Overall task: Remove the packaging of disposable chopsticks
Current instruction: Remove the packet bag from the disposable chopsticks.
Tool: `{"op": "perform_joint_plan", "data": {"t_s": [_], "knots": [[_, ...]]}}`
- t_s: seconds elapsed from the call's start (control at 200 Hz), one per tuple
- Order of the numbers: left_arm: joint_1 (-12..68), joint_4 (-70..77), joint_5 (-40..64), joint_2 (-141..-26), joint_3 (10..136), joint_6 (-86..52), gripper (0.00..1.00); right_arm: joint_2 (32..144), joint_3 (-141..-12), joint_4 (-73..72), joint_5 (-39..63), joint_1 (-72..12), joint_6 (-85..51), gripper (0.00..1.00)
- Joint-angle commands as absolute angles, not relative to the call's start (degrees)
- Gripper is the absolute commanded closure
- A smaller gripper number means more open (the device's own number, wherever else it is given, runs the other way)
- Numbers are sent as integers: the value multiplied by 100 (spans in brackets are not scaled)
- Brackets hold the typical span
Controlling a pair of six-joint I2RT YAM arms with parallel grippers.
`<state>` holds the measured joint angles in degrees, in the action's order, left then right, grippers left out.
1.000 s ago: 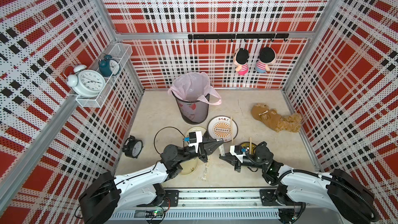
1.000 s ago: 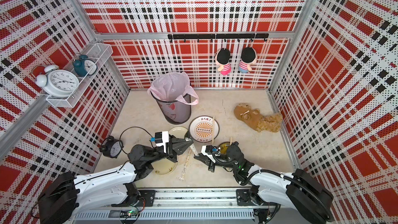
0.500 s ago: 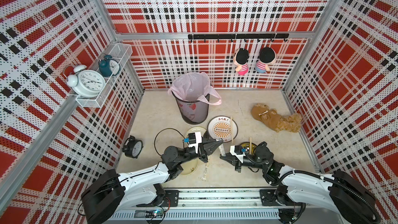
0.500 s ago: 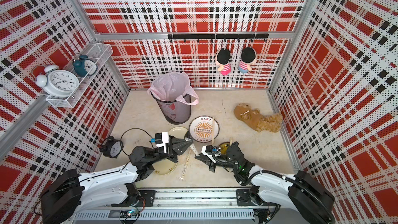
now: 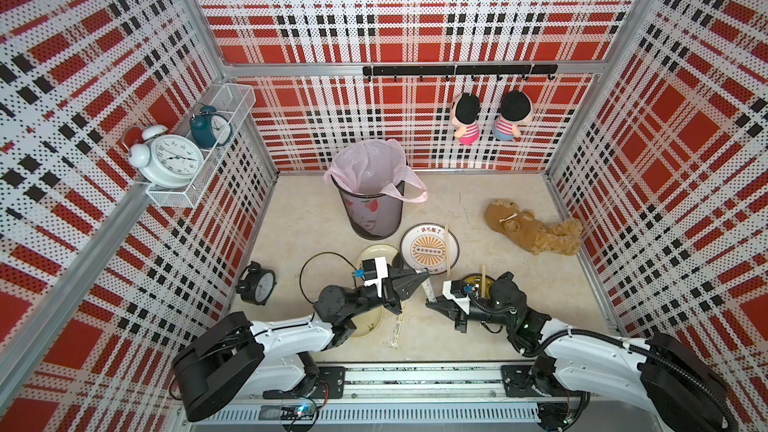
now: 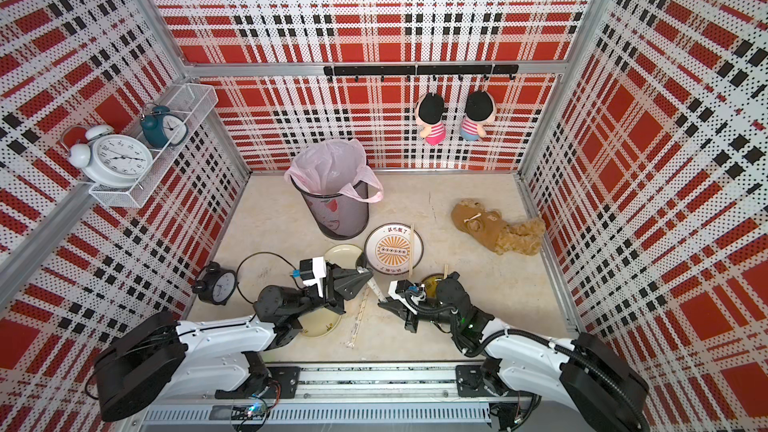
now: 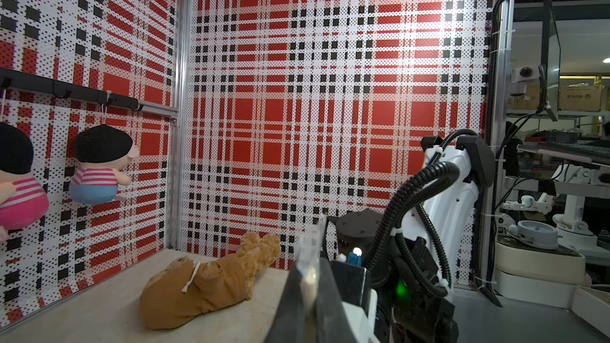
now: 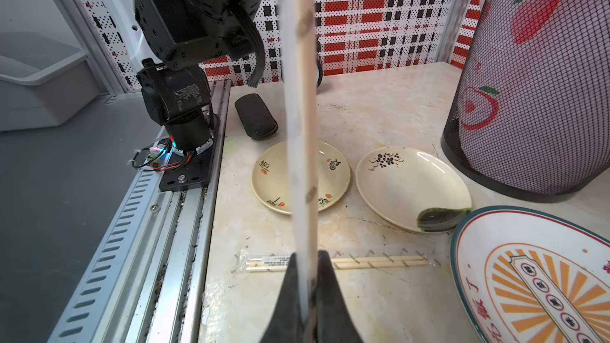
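Note:
One wrapped pair of disposable chopsticks [image 8: 302,127] hangs above the table between my two grippers, still inside its clear printed packaging [image 5: 428,288]. My left gripper [image 5: 423,273] is shut on the far end, and the sleeve's tip [image 7: 312,242] sticks out past its jaws. The near end is pinched in my shut right gripper [image 8: 307,260]. A second wrapped pair [image 8: 346,262] lies flat on the table below. Bare chopsticks rest across the sunburst plate [image 5: 447,249] and on the dark bowl [image 5: 483,280].
A mesh bin with a pink liner [image 5: 370,201] stands behind the plates. Two cream plates [image 8: 274,173] [image 8: 412,189] lie under the left arm. A brown teddy [image 5: 532,228] lies at the right, and a black clock [image 5: 257,284] at the left.

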<state>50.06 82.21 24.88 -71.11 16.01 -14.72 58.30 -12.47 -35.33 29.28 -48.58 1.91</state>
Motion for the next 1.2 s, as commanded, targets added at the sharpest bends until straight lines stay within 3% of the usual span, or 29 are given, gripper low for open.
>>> {"op": "perform_joint_plan", "data": {"t_s": [0.0, 0.461, 1.193], "knots": [[4924, 7692, 2777, -7496, 1249, -1544, 100, 5526, -1755, -4674, 3120, -4860, 227, 100], [4922, 8549, 2937, -8460, 1241, -1960, 99, 5459, -1881, -4564, 3045, -4859, 247, 100], [5001, 8560, 2681, -8321, 1020, -1930, 94, 5516, -1935, -4818, 3142, -4860, 124, 100]]}}
